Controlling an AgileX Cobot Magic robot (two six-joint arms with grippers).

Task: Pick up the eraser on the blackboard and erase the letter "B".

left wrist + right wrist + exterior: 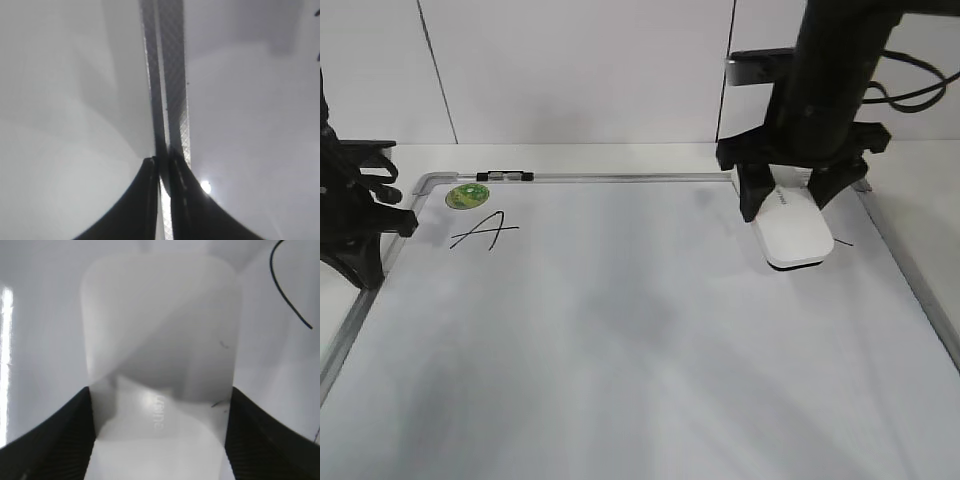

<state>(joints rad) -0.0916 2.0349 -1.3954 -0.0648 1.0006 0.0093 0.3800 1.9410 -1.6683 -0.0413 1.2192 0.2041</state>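
The blackboard is a white board with a grey frame that lies flat and fills the table. My right gripper is shut on the white eraser, which is held above the board's surface near the far right corner. In the right wrist view the eraser sits between the two fingers of that gripper. A thin curved black stroke lies just right of the eraser, and its tip shows in the exterior view. No letter "B" shows. My left gripper is shut and empty over the board's left frame.
A slanted black "A" is at the board's far left. A round green sticker lies beside it. A black-and-silver marker lies on the far frame edge. A white wall stands close behind the table.
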